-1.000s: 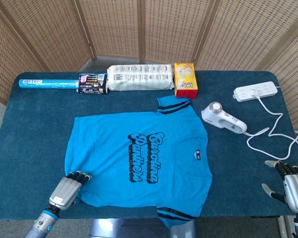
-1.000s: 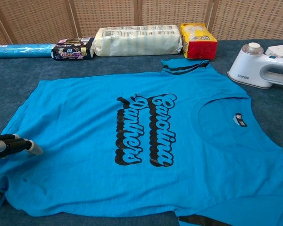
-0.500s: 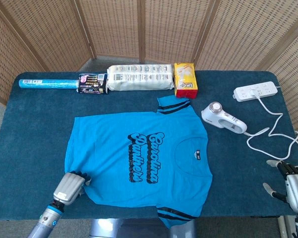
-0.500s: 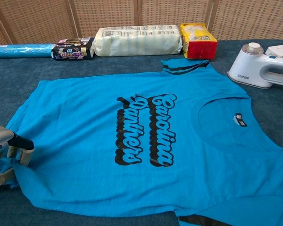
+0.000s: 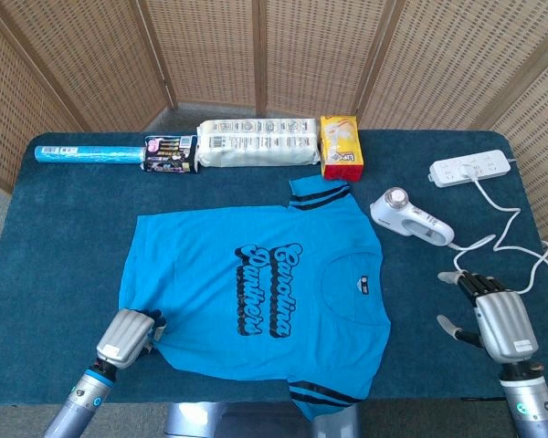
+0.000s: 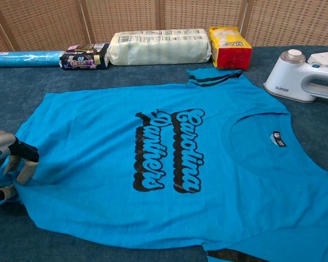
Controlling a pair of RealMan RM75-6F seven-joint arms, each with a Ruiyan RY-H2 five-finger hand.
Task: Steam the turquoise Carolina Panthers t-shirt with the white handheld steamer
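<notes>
Since the earlier frames the right hand (image 5: 498, 319) has come forward over the counter (image 5: 64, 237), from its near right edge toward the white handheld steamer (image 5: 411, 219), while the left hand (image 5: 126, 335) has drawn back a little with the shirt's hem corner. In the chest view the fingers (image 6: 24, 166) of the left hand are curled down on that corner of the turquoise Carolina Panthers t-shirt (image 5: 256, 292), pinching the cloth, and the fabric there is drawn toward the counter edge. The right hand's fingers are spread and hold nothing; it sits near the white cord (image 5: 493, 251), still apart from the steamer.

The shirt lies flat, print up, in the middle of the counter. The steamer rests upright on its flat base just beyond the shirt's far right sleeve, untouched, its cord running to the power strip (image 5: 470, 169).

Judged from this, the left hand is tensioning the hem to smooth the cloth, and the right is starting its reach for the steamer. Steaming itself has not yet begun.
</notes>
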